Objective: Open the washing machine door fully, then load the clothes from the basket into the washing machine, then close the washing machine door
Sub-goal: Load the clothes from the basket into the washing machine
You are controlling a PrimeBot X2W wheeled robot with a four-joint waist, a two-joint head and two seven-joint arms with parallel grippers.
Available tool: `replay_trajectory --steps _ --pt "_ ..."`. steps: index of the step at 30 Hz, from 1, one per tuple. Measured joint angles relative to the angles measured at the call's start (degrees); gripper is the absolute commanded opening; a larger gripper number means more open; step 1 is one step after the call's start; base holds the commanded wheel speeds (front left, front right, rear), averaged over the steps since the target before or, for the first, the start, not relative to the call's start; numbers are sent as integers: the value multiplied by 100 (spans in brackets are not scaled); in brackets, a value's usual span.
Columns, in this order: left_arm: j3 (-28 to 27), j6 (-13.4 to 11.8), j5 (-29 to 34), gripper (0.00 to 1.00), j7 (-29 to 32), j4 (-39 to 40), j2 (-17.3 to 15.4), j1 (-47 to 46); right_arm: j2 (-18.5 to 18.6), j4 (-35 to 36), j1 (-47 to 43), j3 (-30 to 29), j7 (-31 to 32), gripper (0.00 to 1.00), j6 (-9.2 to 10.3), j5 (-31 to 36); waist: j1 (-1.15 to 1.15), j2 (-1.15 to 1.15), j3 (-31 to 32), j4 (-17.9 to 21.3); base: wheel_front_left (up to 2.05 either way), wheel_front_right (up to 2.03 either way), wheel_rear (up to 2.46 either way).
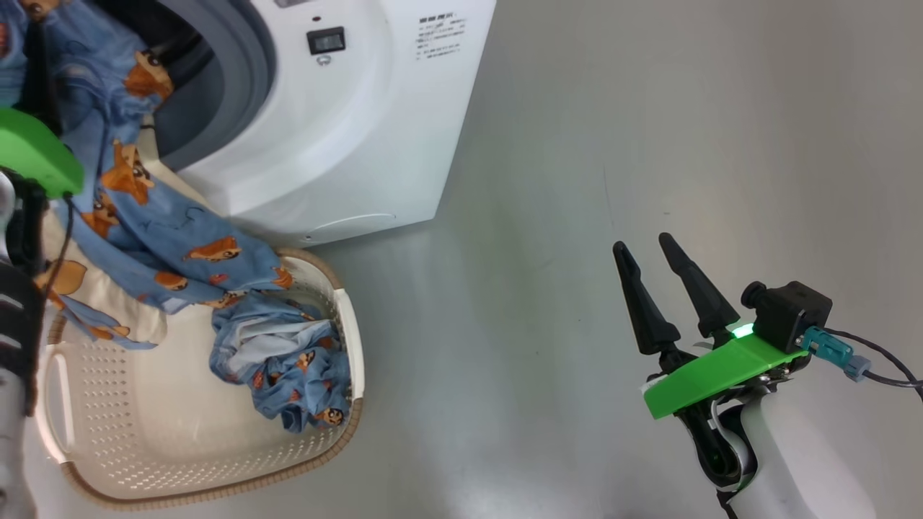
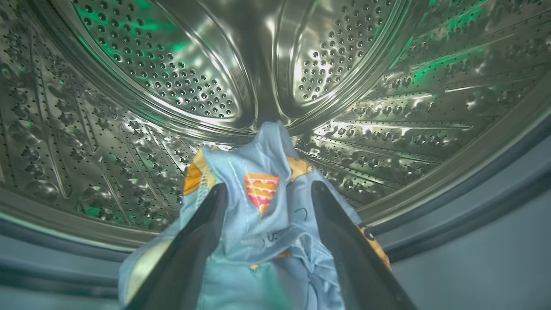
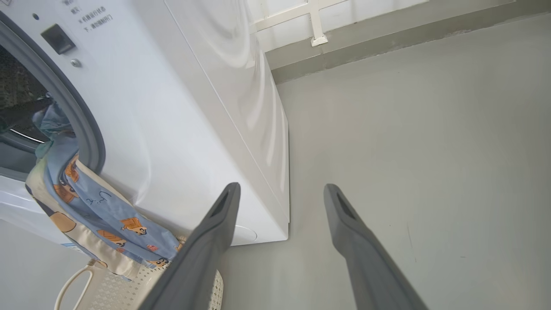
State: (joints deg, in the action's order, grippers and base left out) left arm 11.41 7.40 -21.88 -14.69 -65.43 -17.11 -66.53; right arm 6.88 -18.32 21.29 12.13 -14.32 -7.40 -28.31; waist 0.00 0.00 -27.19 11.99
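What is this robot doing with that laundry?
It is loading clothes from a basket into a washing machine. Its left gripper reaches into the steel drum, fingers apart, a blue cartoon-print garment draped between them and trailing out down to the basket. A second crumpled garment lies in the basket. The right gripper hangs open above the floor, holding nothing.

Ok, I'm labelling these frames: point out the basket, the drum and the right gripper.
basket (image 1: 159, 422), head view, bare perforated bottom.
drum (image 2: 163, 77), left wrist view, perforated back wall.
right gripper (image 1: 642, 244), head view, between its fingertips.
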Motion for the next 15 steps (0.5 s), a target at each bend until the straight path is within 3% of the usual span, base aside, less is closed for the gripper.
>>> replay_trajectory --steps 15 --pt "421 0 -531 100 0 552 24 593 86 0 -9 -31 0 100 0 0 0 0 126 -234 0 0 0"
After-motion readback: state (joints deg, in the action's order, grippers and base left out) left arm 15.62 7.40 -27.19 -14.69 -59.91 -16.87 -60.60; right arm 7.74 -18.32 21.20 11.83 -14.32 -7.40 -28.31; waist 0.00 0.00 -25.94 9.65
